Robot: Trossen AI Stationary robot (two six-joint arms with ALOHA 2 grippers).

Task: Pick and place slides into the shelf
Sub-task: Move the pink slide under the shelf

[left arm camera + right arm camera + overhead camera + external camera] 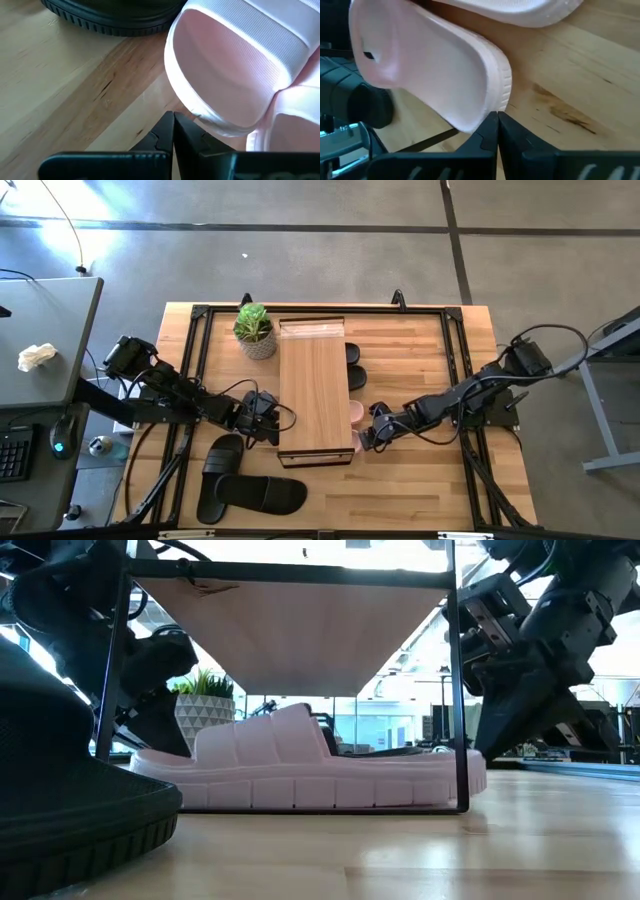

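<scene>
Two pink slides are lying flat on the tabletop (420,480) under the shelf (316,385), and the two hands are standing at their opposite ends. In the high view their long axes are running across the shelf, from the left hand (268,420) straight over to the right hand (372,432), so each hand is facing one end of a different sandal. Only two pink tips are poking out from under the plank, just ahead of the right hand.

The left hand is sitting at the shelf's near edge with its fingers (172,132) pressed together, gripping nothing; one slide's rounded end (225,85) is lying just beyond the fingertips, almost touching. The right hand is likewise holding its fingers (496,131) together and empty, with the other slide's sole edge (495,85) right in front of the tips.

Both hands are about equally near, so the coming move seems to turn on a push along those long axes: the right hand would be nudging one protruding end away from itself, toward the left hand, which could be steadying the other slide. Two black slides (245,485) are lying on the tabletop behind the left hand, closer to it than to the right hand, and two more black ones are showing at the shelf's edge beyond the right hand.
</scene>
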